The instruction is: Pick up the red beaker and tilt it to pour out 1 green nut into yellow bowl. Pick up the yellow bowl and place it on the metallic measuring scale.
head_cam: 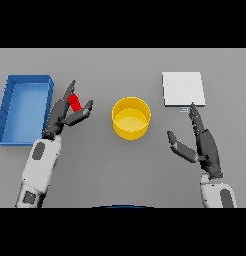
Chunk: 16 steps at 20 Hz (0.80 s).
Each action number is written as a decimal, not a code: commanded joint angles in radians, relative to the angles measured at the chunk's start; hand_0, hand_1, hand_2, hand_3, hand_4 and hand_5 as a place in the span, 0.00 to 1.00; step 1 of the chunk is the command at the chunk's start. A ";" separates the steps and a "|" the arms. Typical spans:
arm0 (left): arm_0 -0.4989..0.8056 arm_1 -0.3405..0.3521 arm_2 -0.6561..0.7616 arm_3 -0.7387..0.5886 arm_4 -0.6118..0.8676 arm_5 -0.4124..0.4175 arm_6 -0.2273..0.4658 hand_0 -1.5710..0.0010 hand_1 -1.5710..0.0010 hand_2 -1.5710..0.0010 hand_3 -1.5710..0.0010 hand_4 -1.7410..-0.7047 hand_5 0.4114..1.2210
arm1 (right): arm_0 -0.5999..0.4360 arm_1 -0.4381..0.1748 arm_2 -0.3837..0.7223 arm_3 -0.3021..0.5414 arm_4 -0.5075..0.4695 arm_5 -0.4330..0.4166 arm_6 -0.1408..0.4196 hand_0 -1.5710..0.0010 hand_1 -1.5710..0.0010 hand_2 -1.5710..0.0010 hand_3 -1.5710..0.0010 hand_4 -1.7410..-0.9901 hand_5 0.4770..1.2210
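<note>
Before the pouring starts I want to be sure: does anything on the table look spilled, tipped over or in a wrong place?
Nothing stands out. The yellow bowl stands upright mid-table, the metallic scale lies flat, and the blue bin sits at the left. The left hand is at the red beaker; no spilled nut shows.

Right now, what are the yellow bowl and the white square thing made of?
The yellow bowl looks like smooth plastic: one even bright color and a thin rim, though the picture can't prove it. The white square, the scale, looks like a flat, matte plate, maybe painted metal or plastic; its pale, dull top shows no shine, so I can't tell which.
</note>
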 commanded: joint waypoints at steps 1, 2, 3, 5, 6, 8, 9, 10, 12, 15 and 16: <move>-0.013 -0.001 0.012 0.034 0.006 0.001 -0.022 1.00 1.00 1.00 1.00 0.50 0.34 | 0.010 0.007 0.006 -0.010 0.001 -0.001 -0.007 1.00 1.00 1.00 1.00 0.66 0.22; -0.025 -0.006 0.022 0.044 0.020 -0.002 -0.039 1.00 1.00 1.00 1.00 0.48 0.35 | 0.009 0.009 0.006 -0.015 -0.001 -0.002 -0.006 1.00 1.00 1.00 1.00 0.66 0.22; -0.048 -0.012 0.044 0.075 0.038 0.001 -0.066 1.00 1.00 1.00 1.00 0.45 0.36 | 0.013 0.007 0.006 -0.018 -0.001 -0.002 -0.005 1.00 1.00 1.00 1.00 0.66 0.22; -0.062 -0.028 0.065 0.116 0.058 0.004 -0.109 1.00 1.00 1.00 1.00 0.42 0.38 | 0.005 0.009 0.008 -0.015 0.006 -0.006 0.005 1.00 1.00 1.00 1.00 0.66 0.23; -0.075 -0.037 0.073 0.138 0.064 0.007 -0.115 1.00 0.99 0.97 0.98 0.40 0.40 | 0.003 0.004 -0.002 -0.008 -0.002 -0.005 0.007 1.00 1.00 1.00 1.00 0.66 0.22; -0.090 -0.047 0.089 0.173 0.068 0.023 -0.148 0.87 0.85 0.82 0.84 0.33 0.46 | 0.006 -0.003 -0.003 -0.013 -0.004 -0.001 0.002 1.00 1.00 1.00 1.00 0.67 0.23; -0.085 -0.063 0.084 0.180 0.057 0.047 -0.163 0.76 0.74 0.71 0.67 0.32 0.57 | -0.001 -0.007 -0.008 -0.016 -0.002 -0.005 0.007 1.00 1.00 1.00 1.00 0.67 0.23; -0.097 -0.066 0.088 0.186 0.044 0.082 -0.148 0.65 0.63 0.58 0.54 0.26 0.66 | 0.001 -0.004 -0.006 -0.014 -0.004 -0.004 0.005 1.00 1.00 1.00 1.00 0.67 0.23; -0.108 -0.068 0.062 0.197 -0.009 0.123 -0.154 0.42 0.40 0.37 0.37 0.18 0.78 | -0.001 -0.003 -0.007 -0.020 -0.009 -0.002 0.006 1.00 1.00 1.00 1.00 0.67 0.23; -0.121 -0.061 0.055 0.208 -0.014 0.118 -0.153 0.21 0.21 0.19 0.27 0.10 0.89 | 0.009 -0.006 -0.009 -0.010 -0.005 -0.002 0.002 1.00 1.00 1.00 1.00 0.66 0.23; -0.114 -0.061 0.050 0.199 -0.011 0.111 -0.147 0.17 0.16 0.15 0.21 0.14 0.91 | -0.004 0.010 -0.004 0.004 -0.011 -0.003 0.009 1.00 1.00 1.00 1.00 0.65 0.23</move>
